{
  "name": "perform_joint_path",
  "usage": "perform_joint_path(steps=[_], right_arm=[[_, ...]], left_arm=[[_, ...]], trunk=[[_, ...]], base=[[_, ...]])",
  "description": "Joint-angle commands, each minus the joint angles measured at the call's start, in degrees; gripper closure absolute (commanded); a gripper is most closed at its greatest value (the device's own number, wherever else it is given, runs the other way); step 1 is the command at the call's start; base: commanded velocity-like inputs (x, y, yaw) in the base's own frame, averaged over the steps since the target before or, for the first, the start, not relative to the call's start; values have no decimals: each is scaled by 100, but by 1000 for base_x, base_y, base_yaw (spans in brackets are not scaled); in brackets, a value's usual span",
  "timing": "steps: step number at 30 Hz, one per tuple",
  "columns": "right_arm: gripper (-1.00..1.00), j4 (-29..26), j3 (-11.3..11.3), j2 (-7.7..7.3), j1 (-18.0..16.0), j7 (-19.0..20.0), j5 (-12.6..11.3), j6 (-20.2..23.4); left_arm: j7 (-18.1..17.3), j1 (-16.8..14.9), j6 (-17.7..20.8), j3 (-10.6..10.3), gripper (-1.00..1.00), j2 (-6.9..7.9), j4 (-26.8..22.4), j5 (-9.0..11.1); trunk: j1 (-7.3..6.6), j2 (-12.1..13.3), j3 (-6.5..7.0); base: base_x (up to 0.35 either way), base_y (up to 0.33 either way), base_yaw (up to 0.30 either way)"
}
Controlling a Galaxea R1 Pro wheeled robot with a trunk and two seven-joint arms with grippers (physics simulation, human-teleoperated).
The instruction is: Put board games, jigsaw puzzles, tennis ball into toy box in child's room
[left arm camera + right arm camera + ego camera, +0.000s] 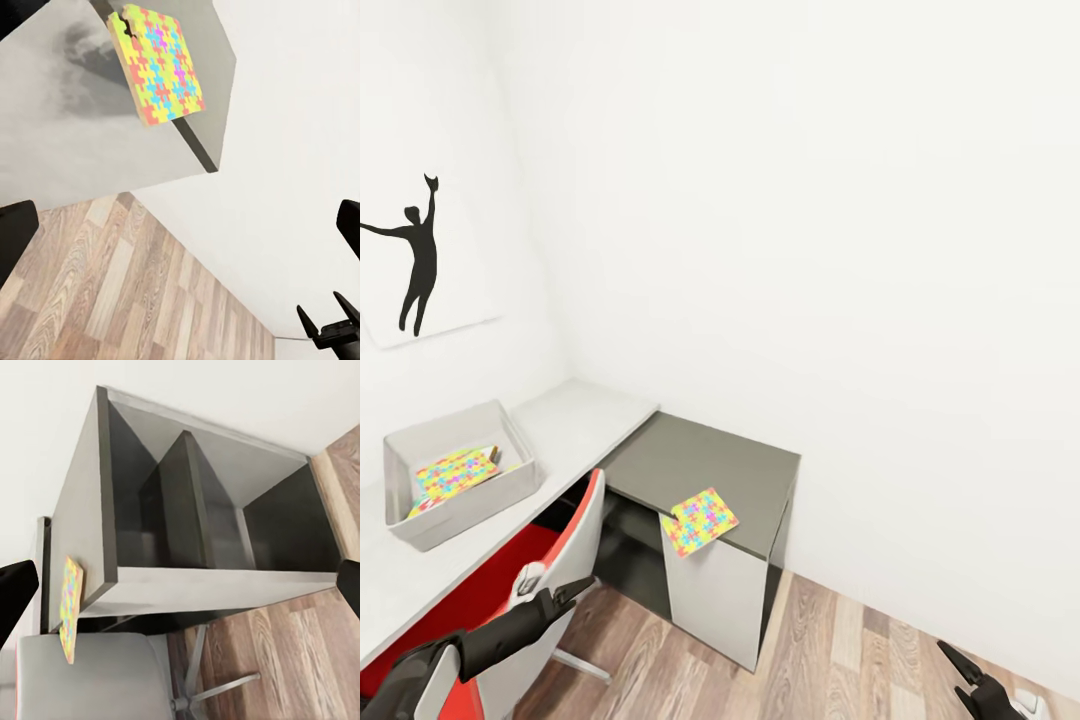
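One jigsaw puzzle (453, 474) is seen lying inside the toy box (510, 486), which stands on the pale bench (575, 420) against the wall. The second jigsaw puzzle (699, 521) is left on the lower dark cabinet top (705, 462), at its front edge, with one corner hanging over the drop; in the left wrist view the same puzzle (156, 64) is shown overhanging that edge. A red and grey chair (550, 560) is pushed in under the bench, close to the cabinet. The left pincer (560, 592) is held low over the chair with its fingers apart and empty; the right pincer (966, 676) is seen at the lower edge of the head view, likewise apart and holding nothing. The puzzle is judged to be flat, light and stiff, and likely to slide on the smooth top if nudged. A hold is best taken on the overhanging corner, one finger above and one below, since little purchase is offered by a flat-lying board elsewhere.
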Motion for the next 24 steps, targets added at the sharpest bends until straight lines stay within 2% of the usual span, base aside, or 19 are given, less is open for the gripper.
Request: perform_joint_path(steps=[1,24], right_arm=[[-100,3,-13,0,-5,10,-39,52],[-100,27,-12,0,-5,-15,-49,55]], left_arm=[[-11,-5,39,5,-100,1,2,24],[-48,-5,32,5,-100,4,2,26]], trunk=[[5,-13,-13],[5,-13,-13]], base=[[112,91,0],[4,10,0]])
